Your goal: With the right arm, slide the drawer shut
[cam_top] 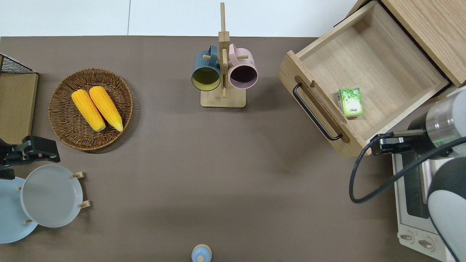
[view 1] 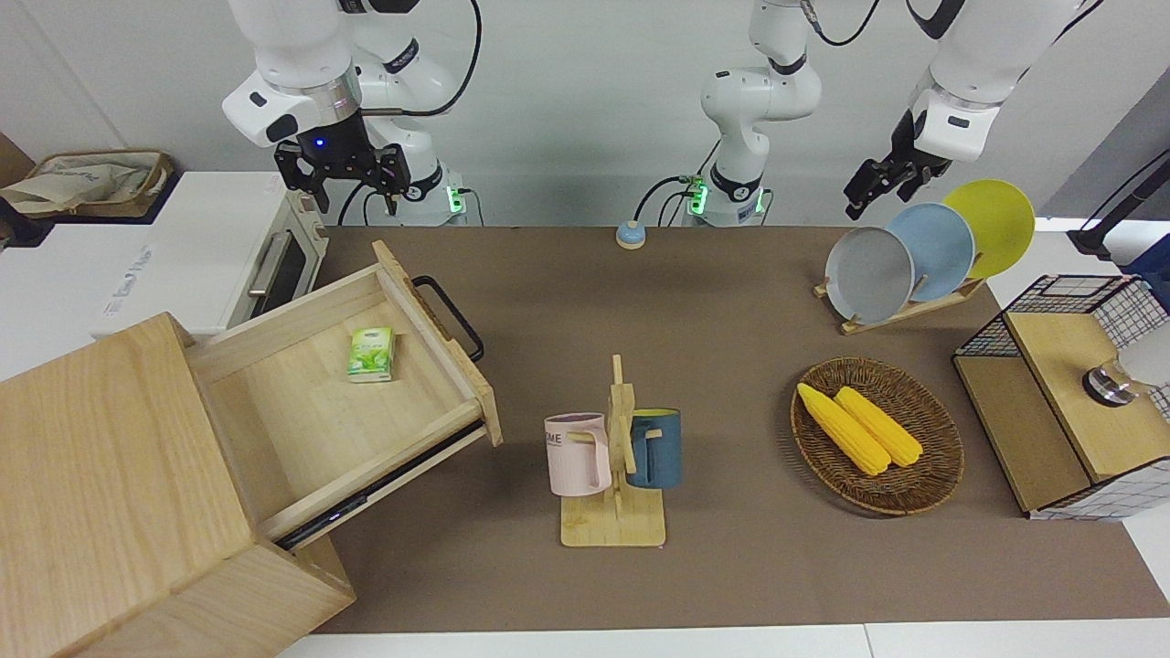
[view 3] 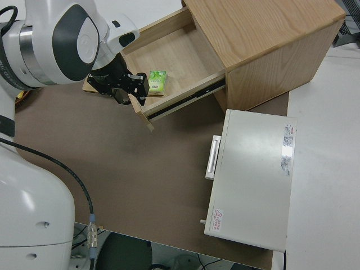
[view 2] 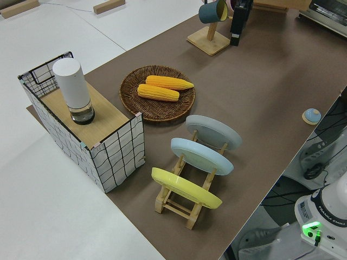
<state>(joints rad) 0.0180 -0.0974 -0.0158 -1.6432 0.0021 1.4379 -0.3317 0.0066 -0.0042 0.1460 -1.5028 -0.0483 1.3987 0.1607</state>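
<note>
The drawer [view 1: 302,393] stands pulled far out of the light-wood cabinet [view 1: 101,457] at the right arm's end of the table. Its black bar handle [view 1: 450,315] faces the table's middle. A small green box [view 1: 370,354] lies inside, close to the drawer front. In the overhead view the drawer [cam_top: 367,69] is open at a slant. My right gripper [view 1: 343,183] is open, empty and up in the air, over the gap between the drawer's corner nearest the robots and the white toaster oven [cam_top: 411,203]. It also shows in the right side view [view 3: 130,93]. The left arm is parked.
A mug rack [view 1: 614,457] with a pink and a blue mug stands mid-table. A wicker basket [view 1: 876,434] with two corn cobs, a plate rack [view 1: 914,256] and a wire-grid box [view 1: 1069,393] are toward the left arm's end. A small blue button [view 1: 630,235] lies near the robots.
</note>
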